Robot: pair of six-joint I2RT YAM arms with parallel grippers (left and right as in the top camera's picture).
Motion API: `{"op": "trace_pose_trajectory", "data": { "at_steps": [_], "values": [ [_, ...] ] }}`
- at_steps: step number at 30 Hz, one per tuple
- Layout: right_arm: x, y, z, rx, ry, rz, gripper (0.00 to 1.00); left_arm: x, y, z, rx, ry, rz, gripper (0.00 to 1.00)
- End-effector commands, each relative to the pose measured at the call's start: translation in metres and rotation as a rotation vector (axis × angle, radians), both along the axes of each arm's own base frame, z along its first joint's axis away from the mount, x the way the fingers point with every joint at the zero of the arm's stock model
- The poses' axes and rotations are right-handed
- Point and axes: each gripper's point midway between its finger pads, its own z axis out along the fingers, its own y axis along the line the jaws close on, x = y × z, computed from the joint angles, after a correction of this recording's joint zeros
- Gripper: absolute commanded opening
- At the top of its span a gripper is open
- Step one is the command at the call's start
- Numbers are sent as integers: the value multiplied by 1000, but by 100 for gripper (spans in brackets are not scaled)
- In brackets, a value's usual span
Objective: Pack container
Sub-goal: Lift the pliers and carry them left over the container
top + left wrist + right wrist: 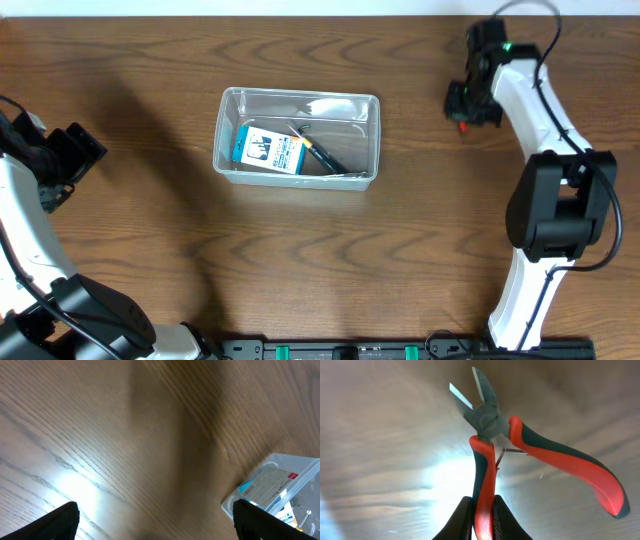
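- Your right gripper (482, 510) is clamped on just one red-and-dark handle of the side cutters (490, 417). The other handle hangs out to the side, so the blades stand apart.
- Holding by one handle leaves the head pointing away from the fingers. I judge that is meant to let the tool go in head-first.
- In the overhead view this gripper and its tool are well off the right end of the container (222, 130), beyond its far-right corner. The cutters look raised off the wood, but I cannot tell for certain.
- The container sits open-topped and already holds a blue-and-white box (270, 150) lying flat at its left end.
- A slim dark tool (322, 153) lies slanted just beside the box. Something pale (335, 103) lies against the container's far wall, too faint to name.
- The right end of the container looks the least crowded, so that is probably where you should put the cutters.
- Your left gripper (155, 510) has its fingers spread wide with nothing between them. It is well off the container's left end, and only one corner of the container shows in its view. It seems parked there to keep the path clear.
- Watch the loose handle: it could swing and catch the container's rim as you bring the tool over.
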Motion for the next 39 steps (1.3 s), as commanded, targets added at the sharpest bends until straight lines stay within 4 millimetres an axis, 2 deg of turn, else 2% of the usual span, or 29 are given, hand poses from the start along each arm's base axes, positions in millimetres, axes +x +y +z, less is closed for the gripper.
{"op": "trace_pose_trajectory", "data": {
  "at_steps": [1,5,8,13,18,22,28,34,39],
  "values": [
    [21,9,40,-10,-97,81,3,1,0,6,21,-10,-18,90],
    [35,31,80,-15,-184,198,4,1,0,6,21,-10,-18,91],
    [39,57,108,-33,-241,319,4,1,0,6,21,-10,-18,90],
    [32,118,149,-56,-329,538,2,1,0,6,21,-10,-18,91],
    [14,179,169,-58,-385,713,1,1,0,6,21,-10,-18,91],
    [-5,221,170,-45,-389,810,1,1,0,6,21,-10,-18,90],
    [-34,264,166,-56,-382,980,1,1,0,6,21,-10,-18,90],
    [-55,287,147,-57,-332,1060,1,1,0,6,21,-10,-18,90],
    [-66,297,110,-61,-265,1096,1,1,0,6,21,-10,-18,91]
  ]
}}
